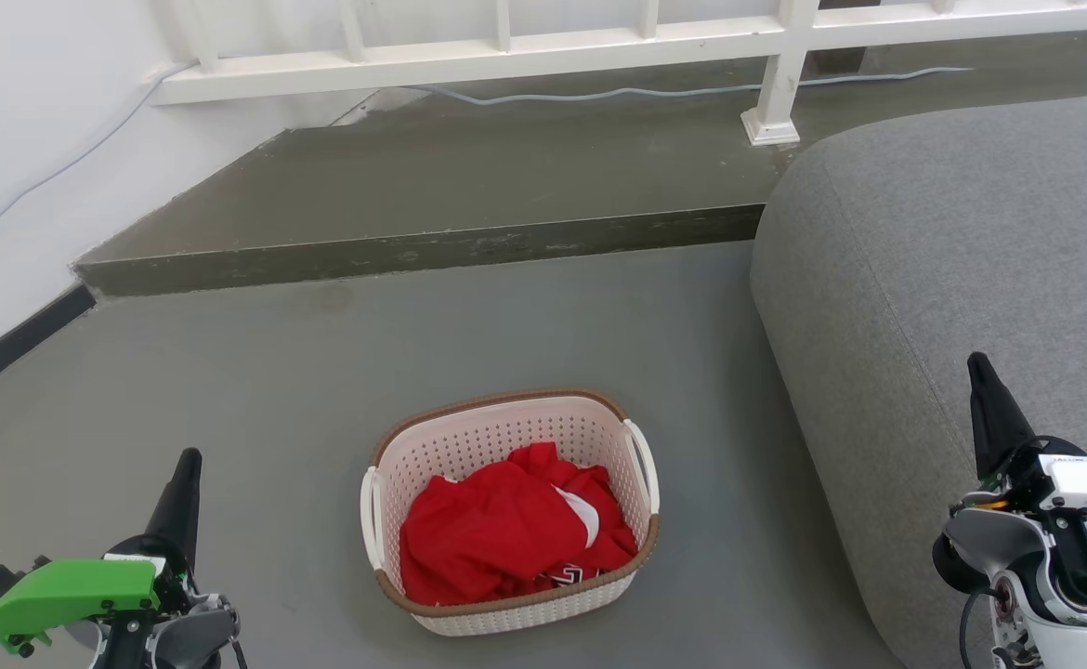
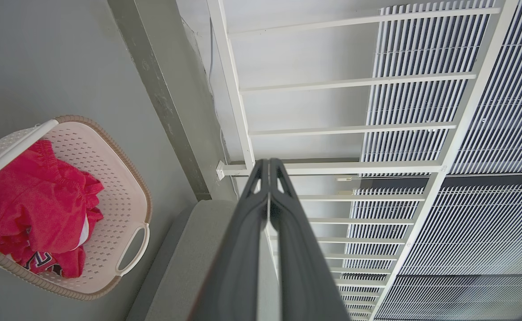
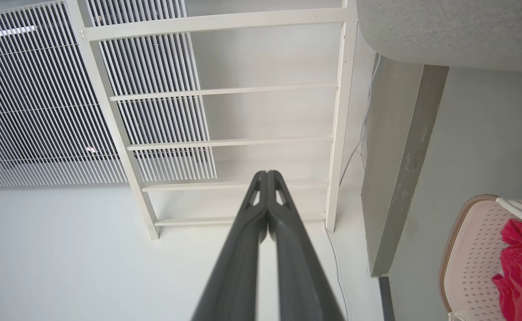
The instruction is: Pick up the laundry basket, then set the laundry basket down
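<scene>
While the laundry basket sits upright on the grey floor, front-centre in head cam, both arms are well apart from it. Left gripper is low-left, right gripper low-right against the grey sofa. Red garment bunched inside basket, sofa near on its right. Head cam gives each gripper as one dark spike. Wrist cams settle it: left fingers pressed together to the tips, right fingers same, holding nothing. Left wrist cam adds handle loop + dark print on garment. Right wrist cam catches a basket corner at frame edge. Both wrist cams add louvred panel behind white railing.
</scene>
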You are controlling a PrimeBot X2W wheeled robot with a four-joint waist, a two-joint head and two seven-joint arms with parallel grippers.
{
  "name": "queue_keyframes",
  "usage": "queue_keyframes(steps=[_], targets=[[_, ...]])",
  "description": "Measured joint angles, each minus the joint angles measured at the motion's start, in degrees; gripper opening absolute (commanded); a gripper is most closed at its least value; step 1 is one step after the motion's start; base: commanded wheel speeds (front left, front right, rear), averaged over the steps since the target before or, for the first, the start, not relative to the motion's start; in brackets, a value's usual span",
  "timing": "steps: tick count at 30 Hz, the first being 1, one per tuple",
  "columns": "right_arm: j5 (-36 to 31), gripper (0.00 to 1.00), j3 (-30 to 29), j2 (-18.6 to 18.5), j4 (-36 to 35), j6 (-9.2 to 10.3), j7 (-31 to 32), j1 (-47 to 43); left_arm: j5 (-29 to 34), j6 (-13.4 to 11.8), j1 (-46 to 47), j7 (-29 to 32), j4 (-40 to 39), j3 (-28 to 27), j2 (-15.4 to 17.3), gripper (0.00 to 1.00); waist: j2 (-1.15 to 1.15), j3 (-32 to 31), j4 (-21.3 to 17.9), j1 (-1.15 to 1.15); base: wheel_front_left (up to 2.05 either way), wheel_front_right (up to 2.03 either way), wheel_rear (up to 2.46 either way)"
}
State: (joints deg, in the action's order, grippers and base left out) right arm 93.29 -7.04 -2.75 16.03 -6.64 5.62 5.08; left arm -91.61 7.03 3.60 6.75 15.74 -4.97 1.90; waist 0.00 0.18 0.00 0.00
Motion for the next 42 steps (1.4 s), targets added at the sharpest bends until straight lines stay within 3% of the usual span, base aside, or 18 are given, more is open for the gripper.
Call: queue_keyframes(steps=[13, 14, 33, 42], targets=[[0.00, 0.00, -0.01, 0.02, 0.00, 0.00, 0.04, 0.00, 0.00, 0.00, 0.00, 0.00, 0.00, 0.00, 0.00, 0.00, 0.00, 0.00, 0.00, 0.00, 0.00, 0.00, 0.00], [0.00, 1.00, -0.02, 0.02, 0.00, 0.00, 0.05, 0.00, 0.00, 0.00, 0.00, 0.00, 0.00, 0.00, 0.00, 1.00, 0.00, 0.00, 0.00, 0.00, 0.00, 0.00, 0.00], [-0.08, 1.00, 2.85, 1.12, 0.34, 0.16, -1.14, -2.00, 0.00, -0.05, -1.83, -1.85, 0.48, 1.01, -0.96, 1.00, 0.00, 0.14, -0.02, 0.00, 0.00, 0.00, 0.00], [-3.94, 1.00, 5.91, 0.80, -0.88, 0.16, -3.15, -1.50, 2.49, -0.05, -1.79, -4.14, -1.16, 2.22, -0.47, 1.00, 0.00, 0.27, -0.04, 0.00, 0.00, 0.00, 0.00]])
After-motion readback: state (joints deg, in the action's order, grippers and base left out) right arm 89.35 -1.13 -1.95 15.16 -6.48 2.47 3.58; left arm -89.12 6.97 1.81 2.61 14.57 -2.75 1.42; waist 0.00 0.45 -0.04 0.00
